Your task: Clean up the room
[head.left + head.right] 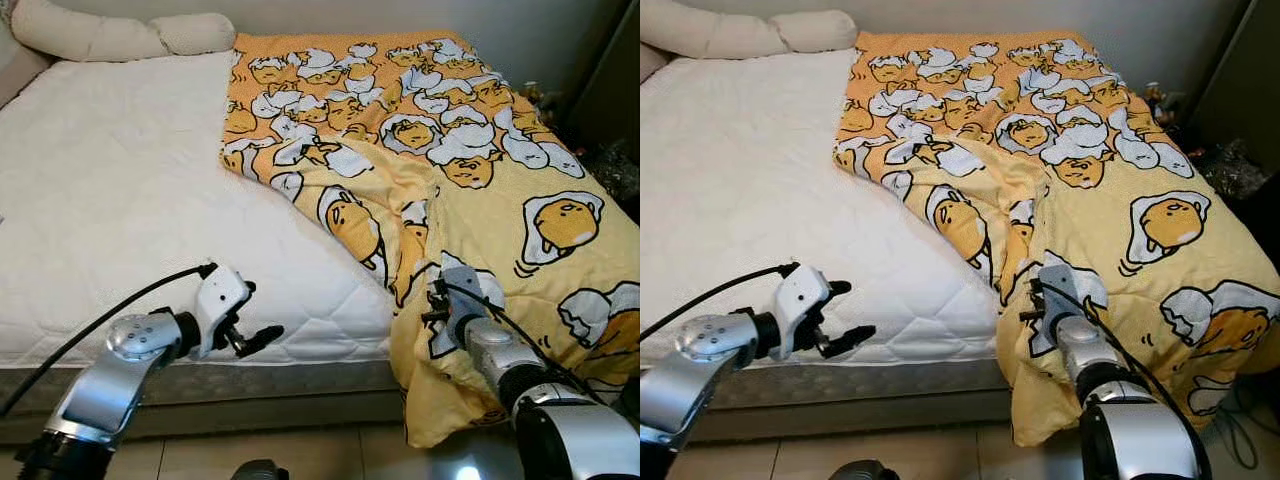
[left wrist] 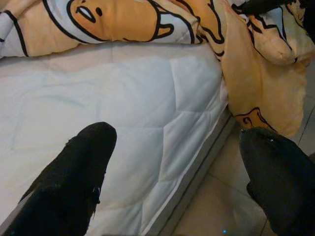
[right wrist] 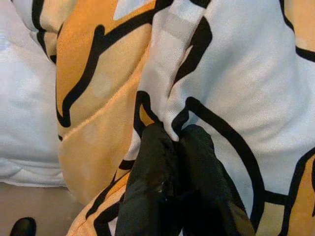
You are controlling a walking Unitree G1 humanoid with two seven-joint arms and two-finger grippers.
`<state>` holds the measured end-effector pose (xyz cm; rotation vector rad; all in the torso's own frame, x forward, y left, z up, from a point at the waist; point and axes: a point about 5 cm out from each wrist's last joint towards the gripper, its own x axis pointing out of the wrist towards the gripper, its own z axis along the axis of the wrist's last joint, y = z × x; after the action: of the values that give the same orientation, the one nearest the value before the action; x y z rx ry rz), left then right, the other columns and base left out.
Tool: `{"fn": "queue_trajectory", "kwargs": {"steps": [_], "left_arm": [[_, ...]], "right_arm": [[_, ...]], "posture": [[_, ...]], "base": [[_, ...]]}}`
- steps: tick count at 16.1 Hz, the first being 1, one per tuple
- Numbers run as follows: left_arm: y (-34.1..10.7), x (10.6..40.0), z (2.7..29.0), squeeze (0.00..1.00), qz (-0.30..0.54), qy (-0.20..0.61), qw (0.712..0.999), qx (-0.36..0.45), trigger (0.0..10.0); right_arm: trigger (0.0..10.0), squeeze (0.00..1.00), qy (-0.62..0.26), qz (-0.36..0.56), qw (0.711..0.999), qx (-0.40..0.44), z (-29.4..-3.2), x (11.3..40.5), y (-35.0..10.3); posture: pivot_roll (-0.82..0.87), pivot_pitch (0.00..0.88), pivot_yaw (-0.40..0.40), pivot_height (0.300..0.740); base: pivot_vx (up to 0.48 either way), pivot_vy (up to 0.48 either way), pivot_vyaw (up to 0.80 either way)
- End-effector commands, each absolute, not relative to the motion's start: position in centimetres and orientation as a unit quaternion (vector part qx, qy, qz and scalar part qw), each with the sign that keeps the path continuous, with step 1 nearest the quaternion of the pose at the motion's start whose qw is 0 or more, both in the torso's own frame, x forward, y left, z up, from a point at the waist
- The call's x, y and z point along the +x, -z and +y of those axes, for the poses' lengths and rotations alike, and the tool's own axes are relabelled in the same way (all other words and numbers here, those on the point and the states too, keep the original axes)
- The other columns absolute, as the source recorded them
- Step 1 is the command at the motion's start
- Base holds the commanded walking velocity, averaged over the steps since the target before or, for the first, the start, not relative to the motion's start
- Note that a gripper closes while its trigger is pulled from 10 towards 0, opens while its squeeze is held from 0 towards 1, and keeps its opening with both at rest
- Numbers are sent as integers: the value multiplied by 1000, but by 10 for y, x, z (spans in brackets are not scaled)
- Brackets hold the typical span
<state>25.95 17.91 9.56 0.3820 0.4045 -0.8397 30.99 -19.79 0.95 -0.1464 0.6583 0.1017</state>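
Blanket [image 1: 470, 190] is pinched at its near edge by the closed right gripper [image 3: 170, 147], while the left gripper [image 2: 172, 162] is held open over the mattress [image 1: 120, 200] edge. Beyond, the blanket is mostly flat on the bed's right half; spreading remains unfinished, pillows [image 1: 110, 32] untouched.

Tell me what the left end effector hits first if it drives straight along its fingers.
Probably the mattress top near its foot edge: the open left end effector points across it toward the blanket beyond. Depth is unclear, so it might skim the mattress and meet the blanket first.
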Motion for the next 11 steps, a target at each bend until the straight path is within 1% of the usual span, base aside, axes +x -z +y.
{"fn": "queue_trajectory", "kwargs": {"steps": [1, 2, 3, 4, 5, 6, 7, 8, 9, 10, 11], "left_arm": [[-97, 263, 178, 0, 190, 398, 877, 190, 10000], [-97, 264, 178, 0, 190, 395, 879, 189, 10000], [-96, 264, 180, 0, 190, 391, 881, 187, 10000], [-96, 264, 180, 0, 190, 390, 881, 187, 10000], [-94, 263, 181, 0, 191, 388, 882, 186, 10000], [-92, 262, 183, 0, 194, 386, 883, 186, 10000], [-92, 262, 183, 0, 194, 386, 883, 186, 10000], [-91, 262, 183, 0, 194, 386, 883, 186, 10000], [-90, 261, 182, 0, 195, 386, 882, 186, 10000], [-90, 261, 182, 0, 196, 387, 881, 187, 10000], [-90, 261, 183, 0, 196, 388, 881, 187, 10000]], "right_arm": [[0, 0, -63, 307, 948, -59, -200, 313, -14], [0, 0, -97, 295, 950, -40, -197, 316, -19], [0, 0, -156, 273, 949, -9, -191, 319, -26], [0, 0, -172, 267, 948, 0, -190, 320, -28], [0, 0, -250, 250, 935, 12, -182, 320, -34], [0, 0, -395, 237, 888, 16, -167, 314, -42], [0, 0, -395, 237, 888, 16, -167, 314, -42], [0, 0, -499, 231, 835, 20, -156, 303, -48], [0, 0, -596, 231, 769, 22, -147, 286, -55], [0, 0, -669, 239, 703, 16, -142, 266, -62], [0, 0, -694, 242, 678, 17, -141, 258, -66]], "posture": [[149, 0, 17, 740], [144, 0, 12, 740], [144, 0, 12, 740], [132, 0, 6, 740], [129, 0, 5, 740], [122, 0, 4, 740], [122, 0, 4, 740], [121, 0, 4, 740], [121, 0, 5, 740], [122, 0, 5, 740], [122, 0, 5, 740]], "base": [[0, 0, 0], [0, 0, 0], [0, 0, 0], [0, 0, 0], [0, 0, 0], [0, 0, 0], [0, 0, 0], [0, 0, 0], [0, 0, 0], [0, 0, 0], [0, 0, 0]]}}
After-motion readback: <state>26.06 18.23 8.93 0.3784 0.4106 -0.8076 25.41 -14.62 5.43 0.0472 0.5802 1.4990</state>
